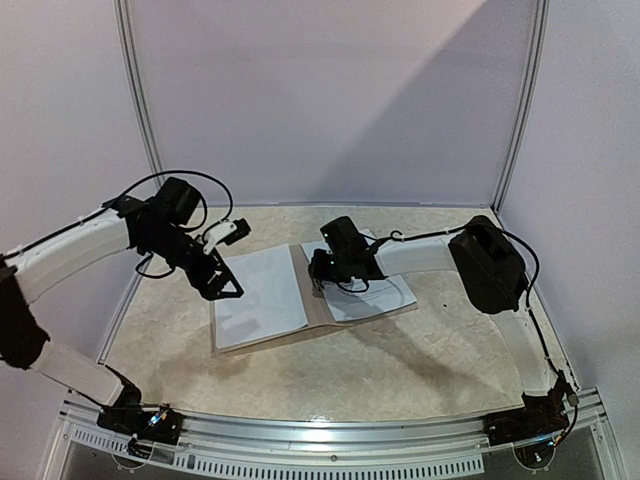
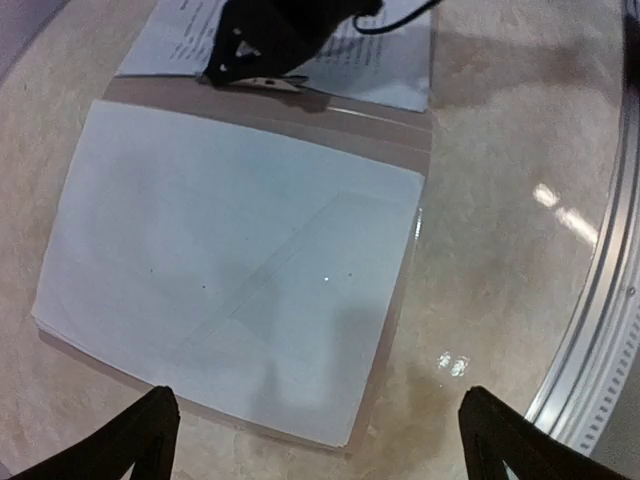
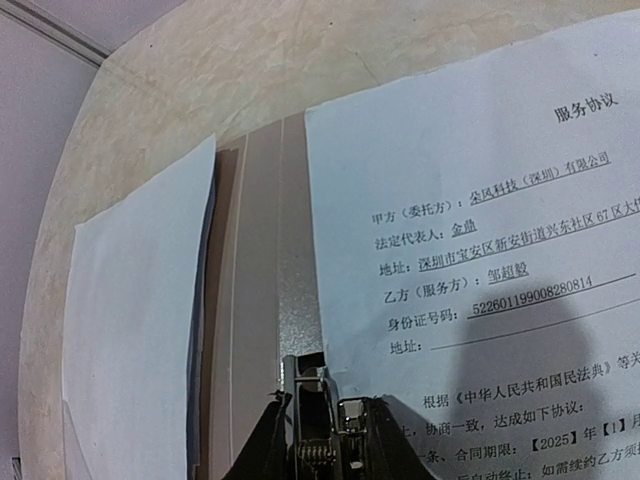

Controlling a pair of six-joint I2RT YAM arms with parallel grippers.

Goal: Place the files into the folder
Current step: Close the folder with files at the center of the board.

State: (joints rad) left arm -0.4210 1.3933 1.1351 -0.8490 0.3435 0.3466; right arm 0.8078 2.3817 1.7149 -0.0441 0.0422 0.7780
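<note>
A thin, flat brown-tan card folder (image 2: 330, 120) lies open at the middle of the pale marbled desk (image 1: 400, 370), closer to the far edge than to the near one. A blank white paper sheet (image 2: 230, 290) covers the folder's left half, and a narrow margin of card shows along the sheet's near edge. The printed white paper files (image 3: 480, 250) lie on the right half, with the bare spine strip showing between the two.

The left gripper (image 2: 320, 450) hangs over the blank sheet's left edge, its fingers (image 2: 130, 440) spread wide and holding nothing. The right gripper (image 3: 325, 435) is down at the spine, its fingers close on either side of a small metal clip (image 3: 305, 385). I cannot tell whether it pinches the clip.

A wide band of desk runs from the folder's near edge to the silver rail (image 1: 330, 430) at the desk's near edge.
</note>
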